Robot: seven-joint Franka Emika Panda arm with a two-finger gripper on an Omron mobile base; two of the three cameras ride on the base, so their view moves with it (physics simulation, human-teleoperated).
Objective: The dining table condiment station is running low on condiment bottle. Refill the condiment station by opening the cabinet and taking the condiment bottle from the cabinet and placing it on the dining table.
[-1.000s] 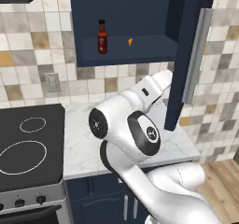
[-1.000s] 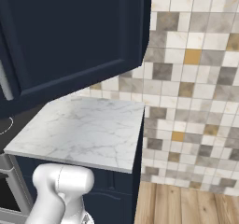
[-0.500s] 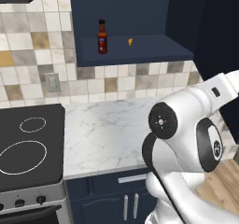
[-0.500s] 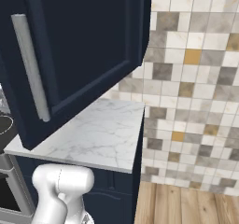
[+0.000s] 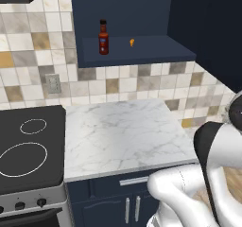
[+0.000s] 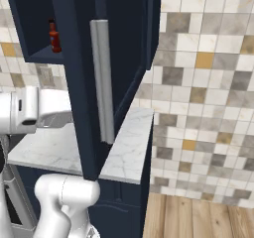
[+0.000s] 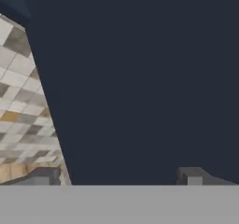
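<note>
The condiment bottle (image 5: 103, 37), orange-red with a black cap, stands upright on the shelf of the open navy cabinet (image 5: 142, 51). The same bottle (image 6: 53, 36) peeks out to the left of the door. The cabinet door (image 6: 119, 58) is swung wide, its long silver handle (image 6: 102, 81) facing the right base camera. My gripper (image 7: 119, 177) is open with nothing between its fingertips (image 7: 46, 175), close to the flat navy face of the door (image 7: 140, 78). The white arm (image 6: 30, 110) reaches in behind the door's left edge. The dining table is out of view.
A small orange item (image 5: 132, 42) lies on the shelf right of the bottle. Below is a marble counter (image 5: 118, 136) with a black stove (image 5: 28, 150) on its left. Tiled wall (image 6: 208, 83) and wood floor (image 6: 198, 217) lie to the right.
The cabinet door has swung further open, its handle sweeping right across the right base view. My arm has moved right, off the counter, to the left base view's lower right.
</note>
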